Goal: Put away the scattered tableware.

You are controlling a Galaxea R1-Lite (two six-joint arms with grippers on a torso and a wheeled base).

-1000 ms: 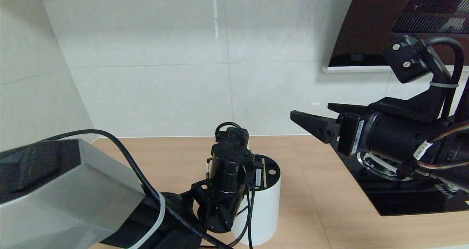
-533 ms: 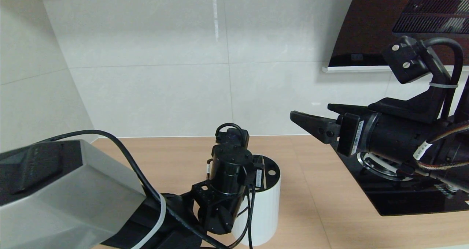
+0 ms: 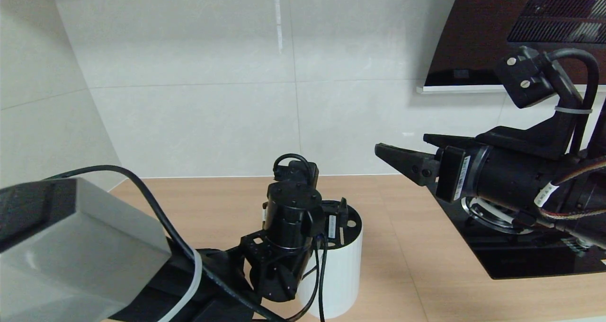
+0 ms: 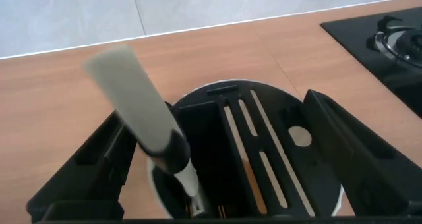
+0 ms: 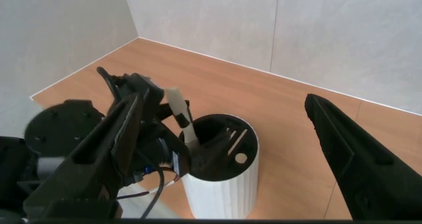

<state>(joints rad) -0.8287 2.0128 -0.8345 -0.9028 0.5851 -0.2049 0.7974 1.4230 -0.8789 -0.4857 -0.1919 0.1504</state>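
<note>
**Item: utensil in holder, left claw released around it**

- Utensil (image 4: 135, 109): pale handle, dark collar. It stands tilted in the large open compartment of the holder, with the handle leaning out above the rim.
- Holder (image 3: 338, 274): white cylinder with a black slotted top, upright on the worktop (image 3: 213, 203), well apart from the hob (image 3: 497, 255).
- Left claw (image 4: 216, 105): directly above the holder, jaws spread wide either side of the handle, gripping nothing.
- Right claw (image 3: 402, 144): raised near the hob, spread open and empty.

Risks, as judged:
- The handle leans toward one jaw. A skewed lift could snag it and drag the utensil back out.
- The same snag could rock or topple the holder, which looks light.

Hidden or unclear:
- The utensil's working end is sunk in the compartment, so its type cannot be told.
- Whether the handle touches the jaw cannot be told.
- In the head view the left wrist covers the holder's mouth.
</note>
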